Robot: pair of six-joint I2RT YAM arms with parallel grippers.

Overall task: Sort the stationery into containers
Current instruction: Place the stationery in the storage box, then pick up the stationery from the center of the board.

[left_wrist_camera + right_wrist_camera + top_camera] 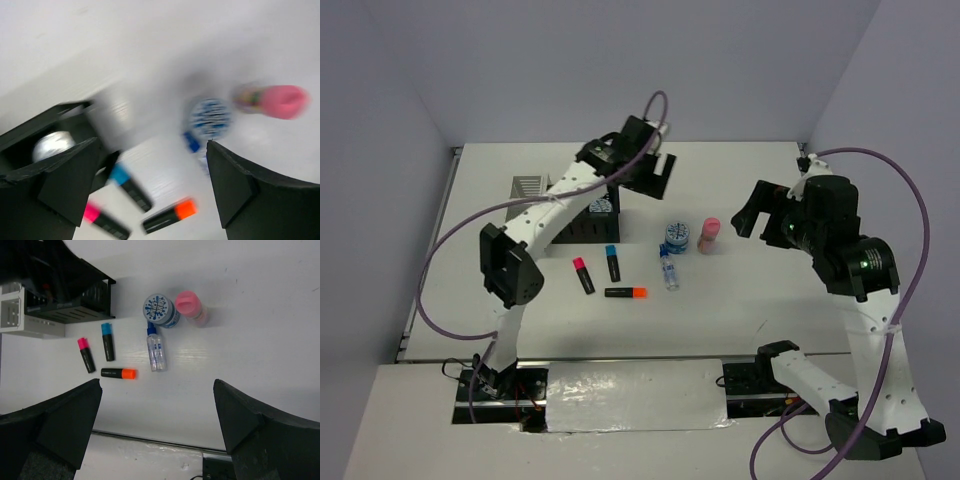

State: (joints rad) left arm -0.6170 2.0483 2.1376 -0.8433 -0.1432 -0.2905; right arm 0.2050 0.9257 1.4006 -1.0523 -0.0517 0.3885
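Both claws are spread wide and hold nothing; one roll sits in the black organizer and the other stationery lies on the worktop (770,300).

The left claw (152,145) hangs just right of the black organizer (75,300), fingers far apart. A blue-white roll (601,207) lies inside; which compartment is unclear. The white organizer (22,315) touches its left side. The right claw (156,385) hovers to the right of the loose items, fingers equally apart. The second roll (160,310) stands just beside the pink stick (190,306), right of the black organizer. The clear bottle (156,347) lies just in front of that roll, its blue cap toward it. Left of the bottle lie the pink-capped highlighter (86,354), the blue-capped highlighter (107,341) and, nearest the arms, the orange-capped highlighter (119,373), close together without touching.
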